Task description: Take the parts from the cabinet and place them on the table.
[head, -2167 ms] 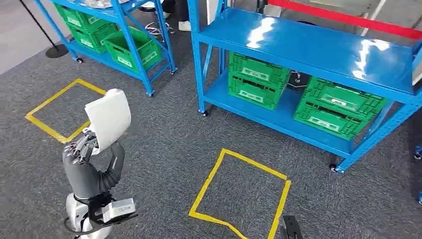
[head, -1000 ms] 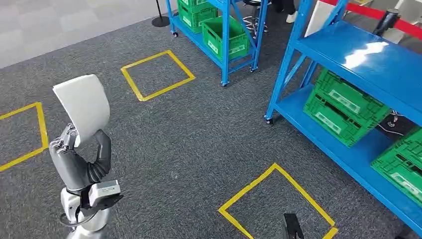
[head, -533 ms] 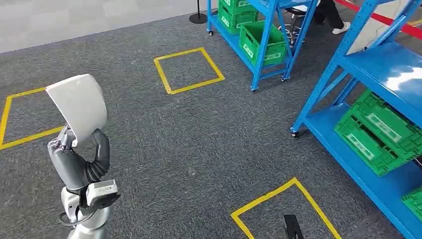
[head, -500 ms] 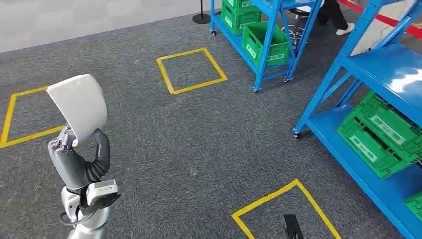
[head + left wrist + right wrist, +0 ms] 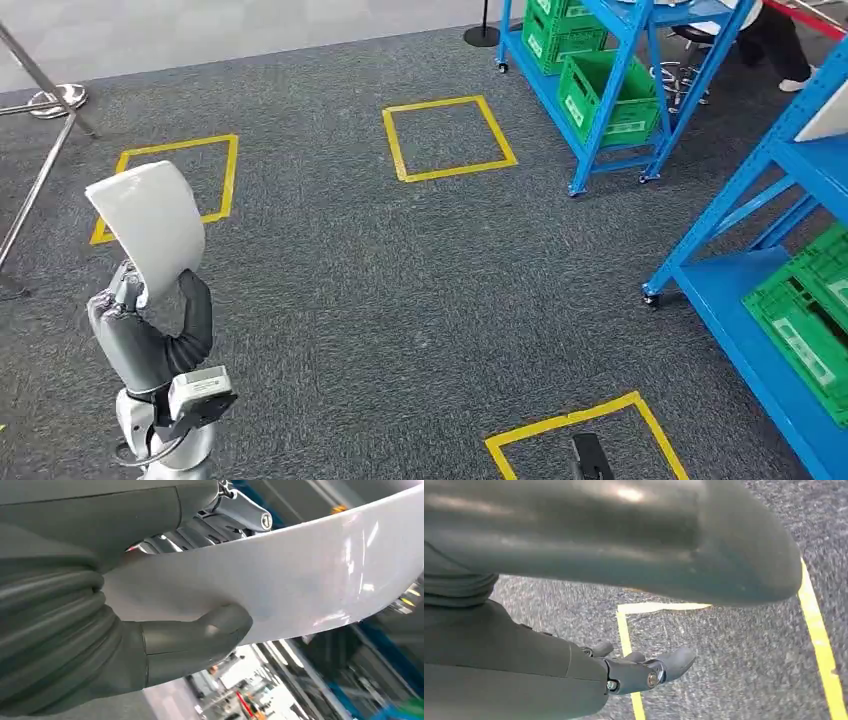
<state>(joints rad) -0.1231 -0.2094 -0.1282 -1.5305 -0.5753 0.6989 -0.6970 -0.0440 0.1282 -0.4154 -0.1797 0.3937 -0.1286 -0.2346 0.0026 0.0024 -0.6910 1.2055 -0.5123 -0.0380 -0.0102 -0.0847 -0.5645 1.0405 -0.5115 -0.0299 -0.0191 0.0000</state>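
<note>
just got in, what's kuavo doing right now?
It is carrying one part: the left hand holds a curved white panel raised over the grey carpet, thumb pressed on its face. The right hand hangs over a yellow taped square, holding nothing, fingers loosely apart. Blue racks with green crates stand off to the right. The metal legs of a table show at the left edge, but the panel is not yet set down.

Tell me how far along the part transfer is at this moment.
Pickup looks done: the left hand grips a curved white part, raised over the grey carpet. The blue shelving stands off to the right. Placing on the table is left. The right hand hangs empty over the floor.
</note>
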